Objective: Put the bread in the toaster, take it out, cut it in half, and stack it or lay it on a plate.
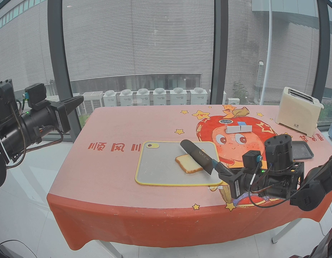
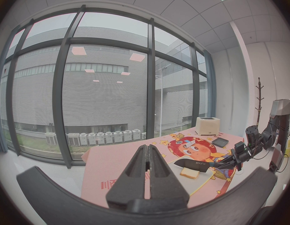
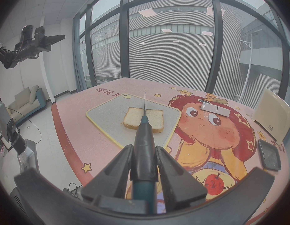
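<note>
A toasted bread slice (image 1: 188,163) lies flat on the grey, yellow-edged cutting board (image 1: 155,165). My right gripper (image 1: 228,179) is shut on the handle of a dark-bladed knife (image 1: 197,154) near the board's right front corner. In the right wrist view the knife (image 3: 144,132) points straight across the middle of the bread (image 3: 132,118), blade edge down; whether it touches I cannot tell. My left gripper (image 1: 78,100) hangs shut, holding nothing, high off the table's left side, far from the board. The cream toaster (image 1: 298,110) stands at the far right corner.
A small dark tray (image 1: 302,149) lies on the table in front of the toaster. A white block (image 1: 238,128) sits behind the board on the cartoon print. The table's front edge runs close below my right gripper. Windows stand behind the table.
</note>
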You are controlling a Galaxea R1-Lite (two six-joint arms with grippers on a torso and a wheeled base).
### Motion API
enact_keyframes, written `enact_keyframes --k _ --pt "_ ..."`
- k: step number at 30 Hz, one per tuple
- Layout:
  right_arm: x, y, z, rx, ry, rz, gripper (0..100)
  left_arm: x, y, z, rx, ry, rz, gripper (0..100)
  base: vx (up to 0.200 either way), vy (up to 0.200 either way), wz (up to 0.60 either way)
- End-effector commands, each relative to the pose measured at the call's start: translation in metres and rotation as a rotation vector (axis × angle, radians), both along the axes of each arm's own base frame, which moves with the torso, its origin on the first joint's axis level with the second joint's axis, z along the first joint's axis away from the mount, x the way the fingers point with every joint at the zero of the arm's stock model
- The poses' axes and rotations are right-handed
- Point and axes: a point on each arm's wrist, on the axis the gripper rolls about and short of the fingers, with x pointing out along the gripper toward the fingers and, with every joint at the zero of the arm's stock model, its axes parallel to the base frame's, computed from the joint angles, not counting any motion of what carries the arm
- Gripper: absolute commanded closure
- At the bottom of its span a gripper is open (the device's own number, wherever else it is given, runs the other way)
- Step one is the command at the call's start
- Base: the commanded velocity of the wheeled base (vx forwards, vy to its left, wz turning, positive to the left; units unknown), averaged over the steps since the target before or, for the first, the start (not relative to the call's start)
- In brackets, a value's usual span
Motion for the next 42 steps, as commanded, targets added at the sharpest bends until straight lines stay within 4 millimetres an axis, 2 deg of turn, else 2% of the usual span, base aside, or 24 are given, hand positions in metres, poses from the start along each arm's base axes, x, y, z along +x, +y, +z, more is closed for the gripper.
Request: enact_keyframes --k 1,15,20,21,32,42 --pt "0.001 0.0 0.0 0.004 -0.01 -0.001 100 -0.004 0.013 -0.003 0.004 0.007 0.045 100 0.0 0.0 0.0" --pt "0.003 -0.002 0.001 0.015 -0.037 -0.01 100 -0.026 0.016 -0.004 0.003 -0.002 0.058 100 0.0 0.0 0.0" --pt "0.002 0.0 0.002 0.019 -0.041 -0.001 100 -0.039 0.028 -0.005 0.004 -0.011 0.103 100 0.0 0.0 0.0" --pt "0.002 0.0 0.003 0.021 -0.041 -0.001 100 -0.043 0.028 -0.005 0.003 -0.016 0.103 0 0.0 0.0 0.0" --pt "0.0 0.001 0.006 0.026 -0.052 0.003 100 -0.064 0.029 -0.002 -0.005 -0.019 0.111 0 0.0 0.0 0.0" --pt "-0.004 0.002 0.012 0.039 -0.066 0.014 100 -0.094 0.032 -0.034 0.006 0.047 0.157 0 0.0 0.0 0.0"
